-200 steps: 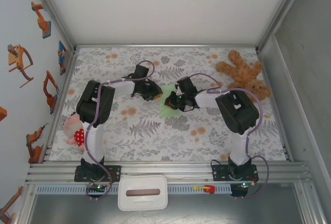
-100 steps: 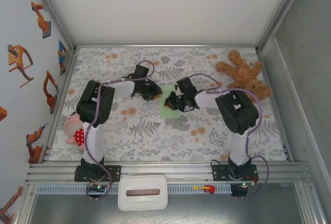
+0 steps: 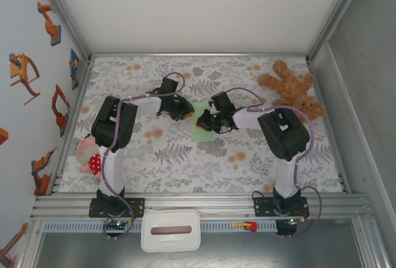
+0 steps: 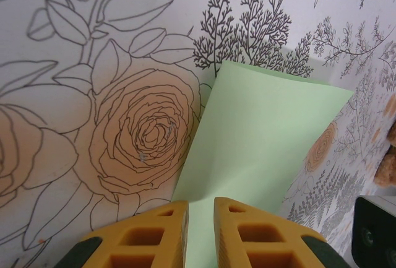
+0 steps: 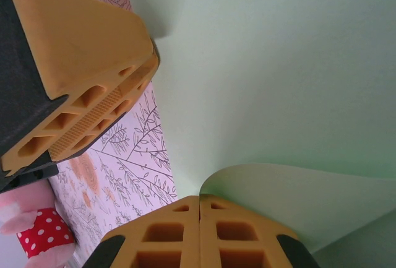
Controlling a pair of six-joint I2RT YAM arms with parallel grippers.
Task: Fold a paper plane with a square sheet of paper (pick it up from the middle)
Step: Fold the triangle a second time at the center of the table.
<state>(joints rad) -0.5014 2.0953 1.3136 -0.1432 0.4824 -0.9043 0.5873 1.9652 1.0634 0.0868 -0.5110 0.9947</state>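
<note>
Square sheet of paper lying mid-table on floral tablecloth, one edge curled upward. Curl pinched by pressed-together right gripper; left gripper at opposite edge, fingers narrowly apart over the paper. Brown teddy bear far right, pink plush toy at left edge.

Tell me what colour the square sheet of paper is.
The square sheet of paper is plain pale mint green, clearest in the left wrist view.

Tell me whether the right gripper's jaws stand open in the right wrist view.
No, the right gripper is shut, fingers meeting with no gap on the curled green paper.
</note>
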